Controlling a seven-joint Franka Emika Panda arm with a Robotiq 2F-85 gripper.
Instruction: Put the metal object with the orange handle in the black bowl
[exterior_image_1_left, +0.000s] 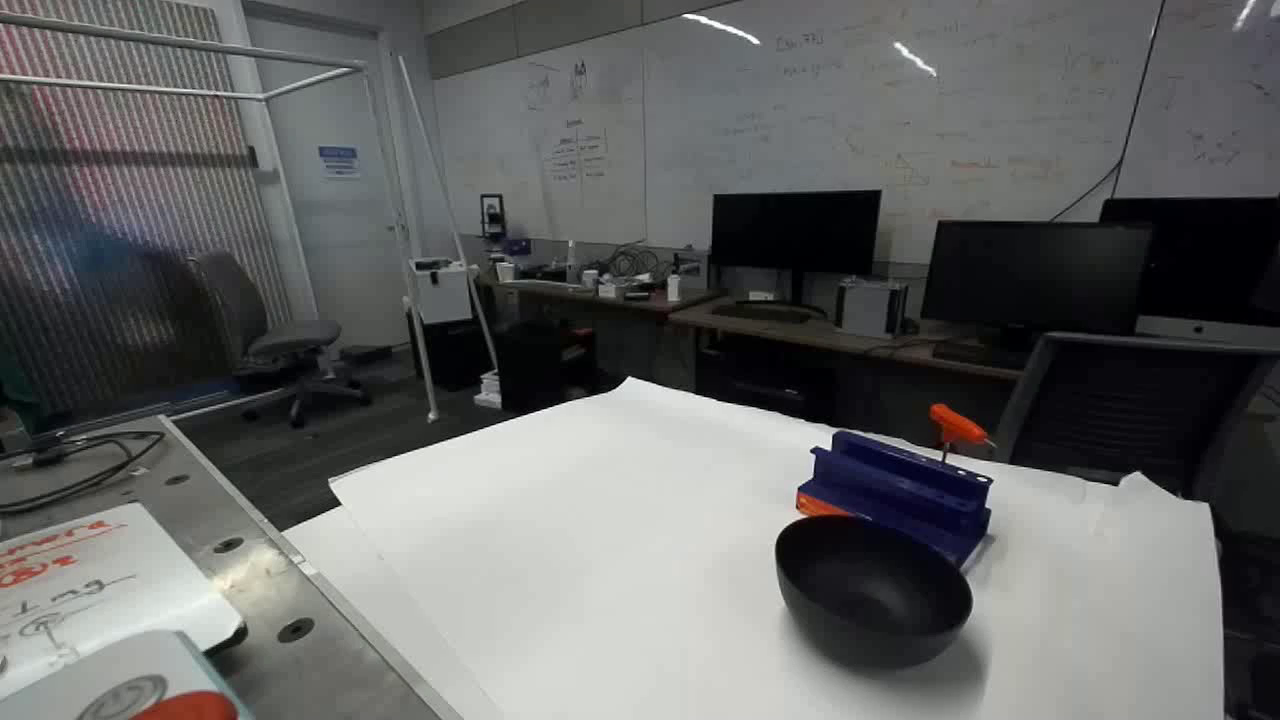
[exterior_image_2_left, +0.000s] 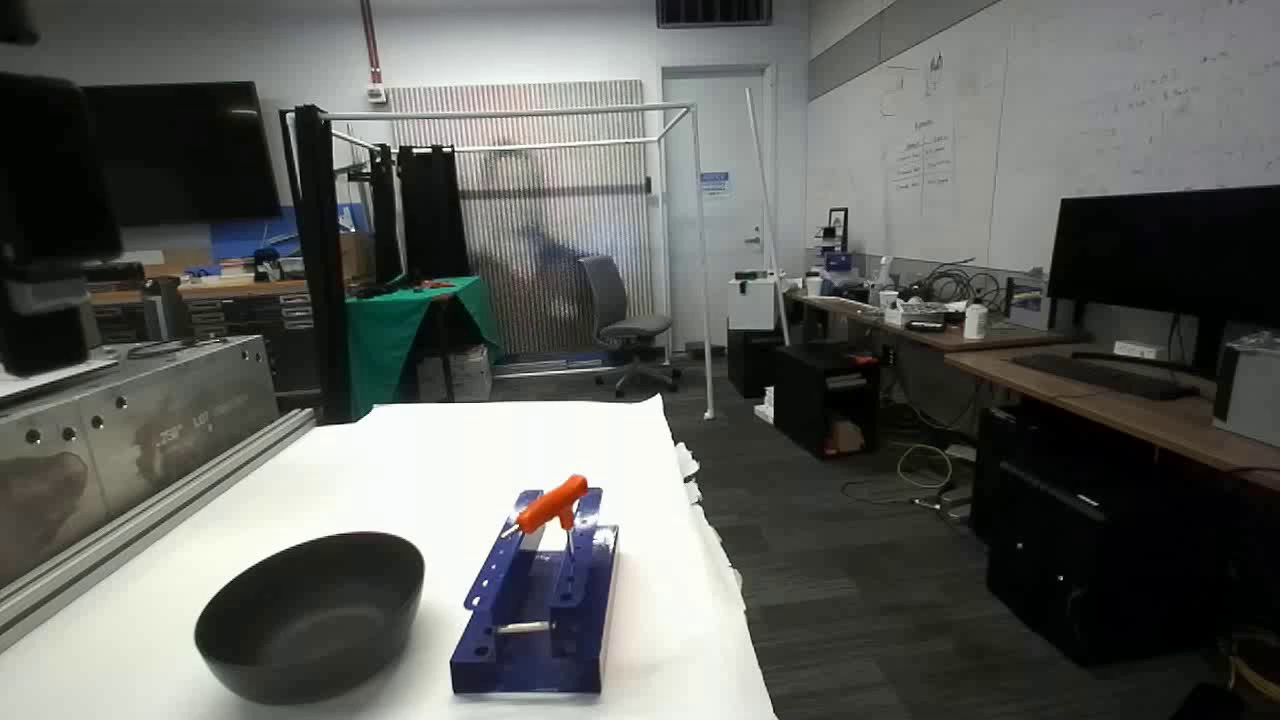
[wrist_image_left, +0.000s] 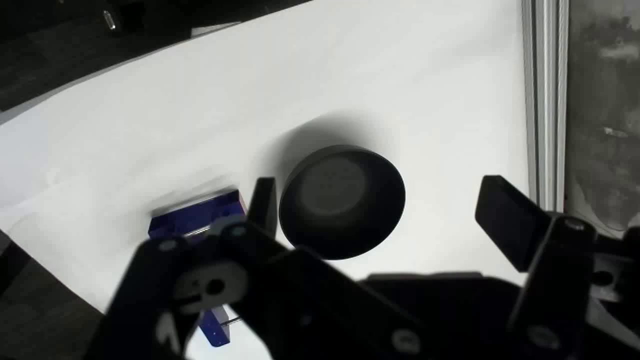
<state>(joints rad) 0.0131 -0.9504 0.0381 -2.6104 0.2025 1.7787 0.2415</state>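
Holds nothing between widely parted fingers (wrist_image_left: 512, 225), with the metal object with the orange handle (exterior_image_2_left: 552, 505) standing shaft-down in the blue rack (exterior_image_2_left: 535, 590) on the white tabletop (exterior_image_2_left: 430, 455), just beside the black bowl (exterior_image_2_left: 315, 615) and to the right of it in an exterior view.

I was in an office-like lab: in an exterior view, a scribbled whiteboard (exterior_image_1_left: 780, 140) spanned the upper right, dark monitors (exterior_image_1_left: 796, 230) before it, a drilled metal surface (exterior_image_1_left: 250, 570) lower left.

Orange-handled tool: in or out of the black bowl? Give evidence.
Out: both exterior views show the orange-handled tool standing in the blue rack.
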